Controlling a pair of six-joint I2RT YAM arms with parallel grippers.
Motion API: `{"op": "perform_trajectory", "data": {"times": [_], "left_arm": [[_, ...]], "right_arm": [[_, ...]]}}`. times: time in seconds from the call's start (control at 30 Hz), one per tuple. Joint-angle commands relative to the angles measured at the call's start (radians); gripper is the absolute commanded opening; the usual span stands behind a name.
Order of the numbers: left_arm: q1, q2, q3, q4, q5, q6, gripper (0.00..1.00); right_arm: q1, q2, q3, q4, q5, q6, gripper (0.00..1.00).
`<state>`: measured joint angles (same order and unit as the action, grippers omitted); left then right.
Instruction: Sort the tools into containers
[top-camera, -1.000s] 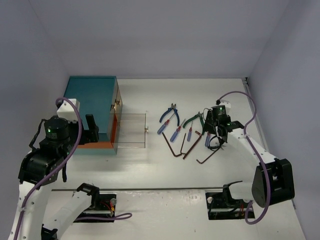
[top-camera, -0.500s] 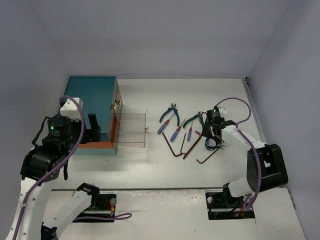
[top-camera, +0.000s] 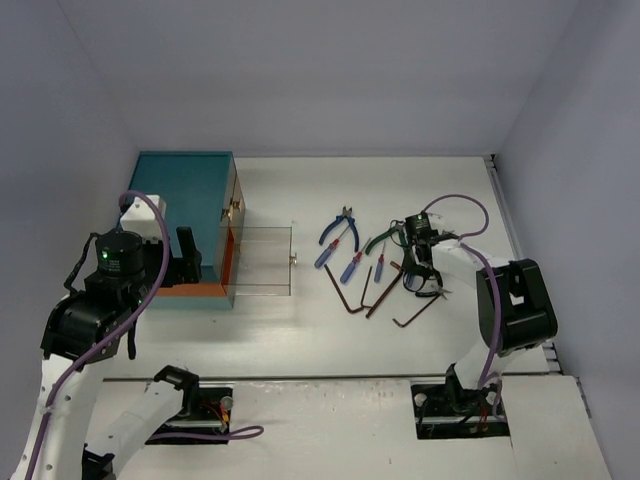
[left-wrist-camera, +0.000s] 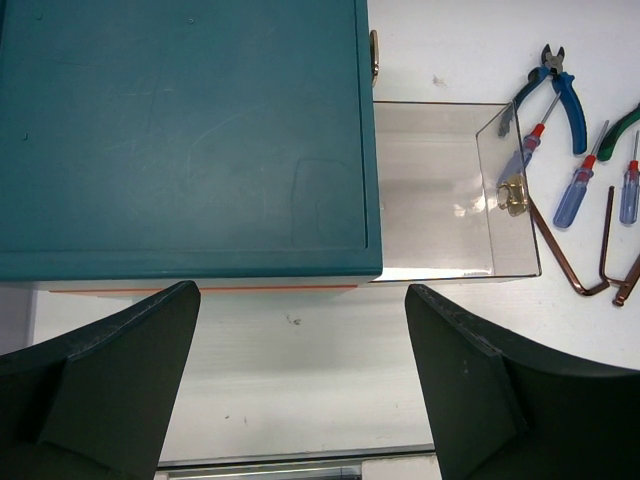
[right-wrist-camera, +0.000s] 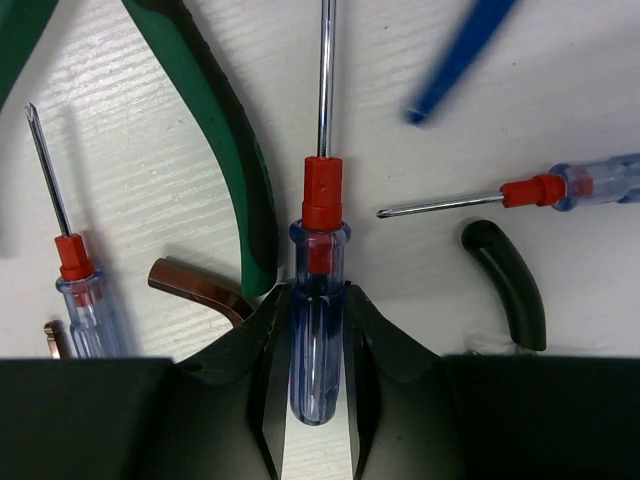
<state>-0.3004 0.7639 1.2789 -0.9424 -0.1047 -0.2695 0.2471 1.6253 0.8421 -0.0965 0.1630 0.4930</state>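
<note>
Drawer (left-wrist-camera: 430, 190) open; right end effector (right-wrist-camera: 318, 305) pinches screwdriver (right-wrist-camera: 321, 195), left end effector (left-wrist-camera: 300, 320) spread wide.

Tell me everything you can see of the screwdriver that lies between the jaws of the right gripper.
The screwdriver has a clear blue plastic handle, a red collar and a thin bright metal shaft. It lies flat on the white table, shaft pointing away from the right gripper, whose jaws clasp its handle on both sides.

A robotics lab test cell: a plain white worktop (top-camera: 300, 335) boxed in by pale grey walls (top-camera: 300, 80) on three sides, with two cabled robot arms (top-camera: 100, 300) (purple leads (top-camera: 163, 265) looping off each) bolted along its near edge.
</note>
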Motion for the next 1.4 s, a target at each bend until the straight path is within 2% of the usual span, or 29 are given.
{"op": "perform_trajectory", "data": {"times": [0.0,0.13,0.3,0.33,0.43,0.5,0.7,1.0,1.13,1.3,1.37], "left_arm": [[-0.005,0.011,0.013,0.030,-0.015,-0.002,0.81],[-0.006,0.018,0.023,0.033,-0.022,0.002,0.81],[-0.005,0.029,0.051,0.031,-0.047,0.021,0.81],[-0.006,0.029,0.054,0.033,-0.052,0.022,0.81],[-0.006,0.035,0.066,0.031,-0.064,0.026,0.81],[-0.006,0.035,0.073,0.031,-0.067,0.025,0.81],[-0.005,0.029,0.071,0.036,-0.099,0.011,0.81],[-0.004,-0.011,0.043,0.033,-0.105,-0.003,0.81],[-0.005,-0.021,0.034,0.033,-0.106,-0.008,0.81],[-0.005,-0.023,0.031,0.033,-0.099,-0.019,0.81],[-0.005,-0.023,0.031,0.032,-0.099,-0.021,0.81]], "right_arm": [[0.009,-0.134,0.030,-0.045,0.085,-0.040,0.00],[0.085,-0.278,0.142,-0.086,0.058,-0.152,0.00],[0.324,-0.340,0.343,-0.086,-0.114,-0.396,0.00],[0.328,-0.330,0.375,-0.086,-0.117,-0.428,0.00],[0.487,-0.256,0.527,-0.086,-0.234,-0.500,0.00],[0.535,-0.189,0.580,-0.085,-0.274,-0.536,0.00],[0.663,-0.006,0.708,-0.084,-0.291,-0.574,0.02],[0.723,0.164,0.758,-0.047,-0.304,-0.532,0.05],[0.727,0.194,0.749,-0.008,-0.292,-0.511,0.09],[0.727,0.211,0.756,0.009,-0.257,-0.464,0.10],[0.727,0.217,0.759,0.008,-0.253,-0.453,0.14]]}}
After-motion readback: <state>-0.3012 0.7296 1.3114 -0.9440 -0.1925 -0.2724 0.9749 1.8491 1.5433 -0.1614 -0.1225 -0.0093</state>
